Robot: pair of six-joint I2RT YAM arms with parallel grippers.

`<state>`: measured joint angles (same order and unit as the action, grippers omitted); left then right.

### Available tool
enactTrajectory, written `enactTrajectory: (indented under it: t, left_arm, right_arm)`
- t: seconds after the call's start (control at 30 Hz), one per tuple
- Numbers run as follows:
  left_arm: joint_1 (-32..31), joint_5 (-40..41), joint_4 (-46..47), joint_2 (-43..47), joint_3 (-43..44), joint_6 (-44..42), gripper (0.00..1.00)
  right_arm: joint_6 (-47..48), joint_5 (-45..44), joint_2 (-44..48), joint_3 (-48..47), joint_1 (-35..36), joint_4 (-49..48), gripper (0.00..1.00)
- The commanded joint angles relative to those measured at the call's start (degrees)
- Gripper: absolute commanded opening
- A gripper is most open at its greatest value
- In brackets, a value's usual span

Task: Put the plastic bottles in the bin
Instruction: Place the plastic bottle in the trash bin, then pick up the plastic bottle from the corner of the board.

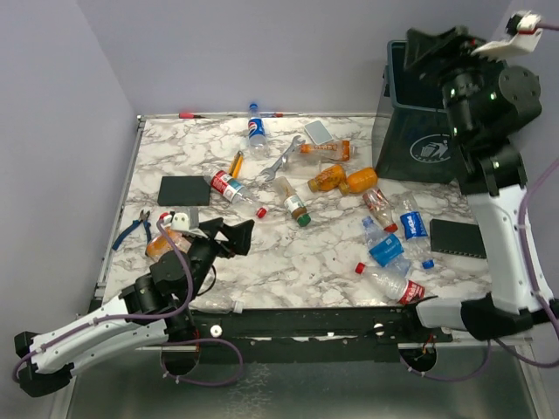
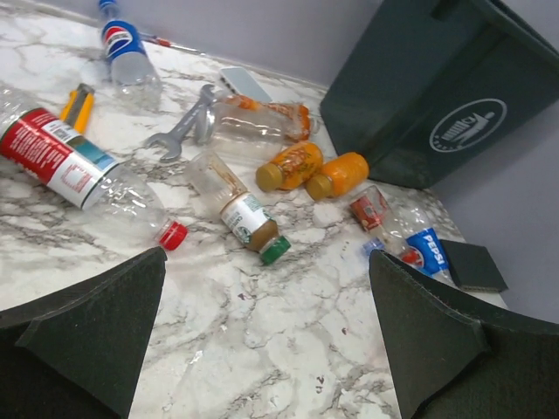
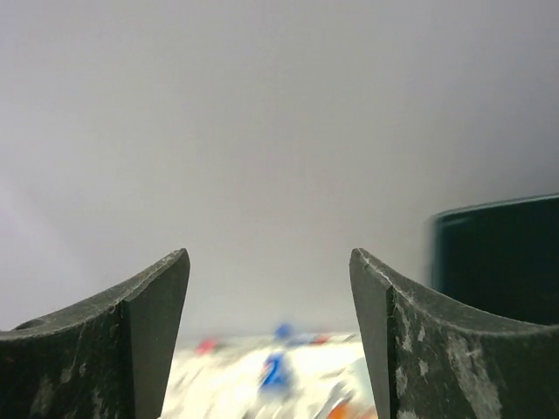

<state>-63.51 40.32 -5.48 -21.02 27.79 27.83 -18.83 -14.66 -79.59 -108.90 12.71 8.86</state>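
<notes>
Top external view: right tool (image 3: 268, 253) raised high near the bin (image 1: 419, 148), jaws apart, nothing between. Left tool (image 2: 268, 257) well above the worktop (image 2: 262, 349), jaws wide, empty. Ahead of it lie loose bottles: red-capped bottle (image 2: 79, 166) ahead-left, green-capped bottle (image 2: 240, 209) straight ahead. Likely trouble: round bottle rolling or squirting out of a closing pinch, or snagging the wrench (image 2: 179, 127) just beyond.
</notes>
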Motion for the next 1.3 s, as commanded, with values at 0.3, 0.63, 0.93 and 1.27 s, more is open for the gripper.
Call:
enactTrajectory:
  t: [0.3,0.63,0.93,1.27]
  left_arm:
    - [-0.05,3.31,-11.66,-17.68,8.91,5.09,0.99]
    - [-0.08,-13.66,-1.47,-27.83,5.89,13.04,0.99]
    - [-0.14,-19.68,11.57,-39.25,-1.86,27.68,0.99]
    - [-4.21,-31.79,40.58,-64.58,6.43,30.91,0.97]
  right_arm:
    - [-18.79,26.75,27.81,50.75,12.1,6.67,0.89]
    - [-19.18,11.29,40.91,70.1,12.1,24.36,0.88]
    - [-22.94,10.83,31.21,66.7,12.12,36.42,0.82]
    - [-31.5,8.23,48.18,68.51,12.11,29.26,0.84]
